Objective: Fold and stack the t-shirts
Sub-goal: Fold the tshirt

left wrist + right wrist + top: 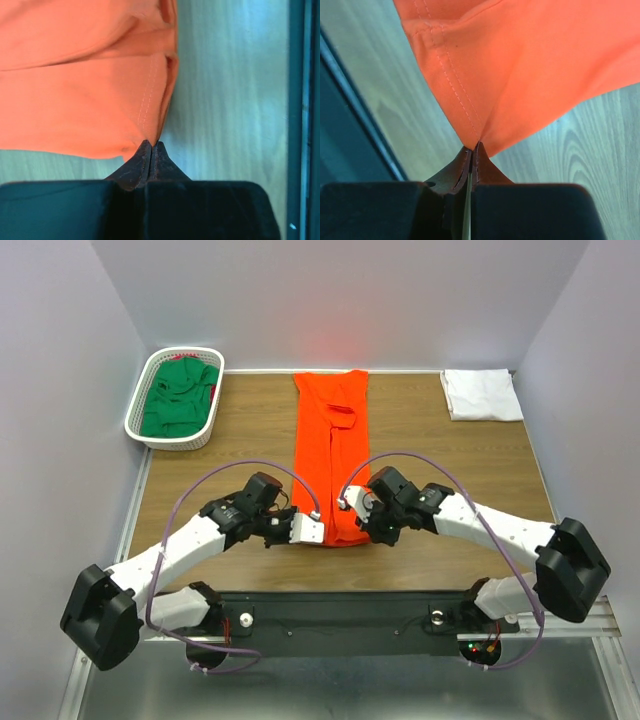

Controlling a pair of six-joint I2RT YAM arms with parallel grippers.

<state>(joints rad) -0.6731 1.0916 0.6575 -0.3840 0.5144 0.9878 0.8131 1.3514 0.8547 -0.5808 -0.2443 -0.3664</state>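
Orange-red t-shirt (pixel 332 445): lies as a long narrow strip down the middle of the table (pixel 470 480), its hem end towards the arm bases.
Left gripper (pixel 151 145): jaws pressed together on the near-left hem corner, with only a sliver of the stitched edge caught.
Right gripper (pixel 473 147): jaws likewise nipping the near-right corner at its very tip.
Hazards, as judged: either shallow pinch may slip once the cloth is lifted and starts to drag. Uneven travel of the two arms would skew the fold. The layers may part, since the pinch may not hold them all.
White t-shirt (pixel 482 394): folded, at the far right.
Dark green t-shirt (pixel 180 400): heaped in the basket (pixel 135 420) at the far left, not yet folded.
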